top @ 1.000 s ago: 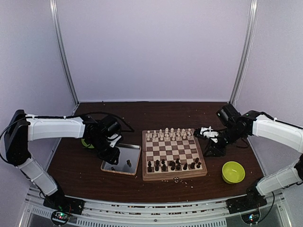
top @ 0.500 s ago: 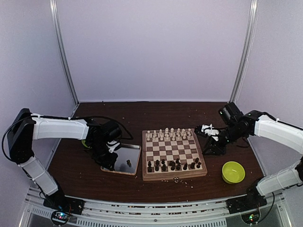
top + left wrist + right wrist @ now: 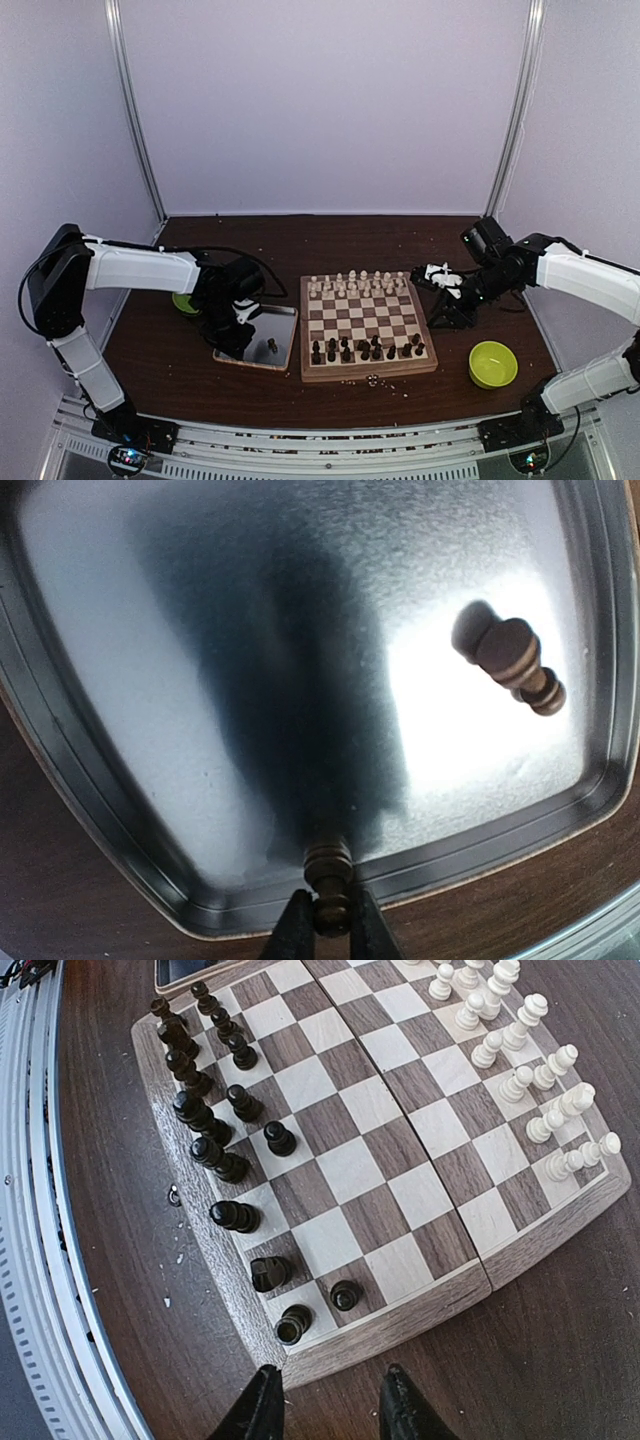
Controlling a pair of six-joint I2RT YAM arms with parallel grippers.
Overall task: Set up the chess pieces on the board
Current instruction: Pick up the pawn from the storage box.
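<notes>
Pick step: my left claw (image 3: 326, 935) pinches a dark piece (image 3: 329, 872) at the tray (image 3: 60, 740) rim; right claw (image 3: 325, 1405) spread, empty. Next: lift straight, carry to the board (image 3: 370, 1175).

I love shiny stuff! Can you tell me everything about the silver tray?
The tray is a shallow rectangle of brushed silvery metal with rounded corners and a raised rim. It lies flat on the dark table, beside the board's left edge. Two dark pieces are in it: a loose piece in the glare, and a gripped piece by the rim, pinched by the left gripper.
</notes>
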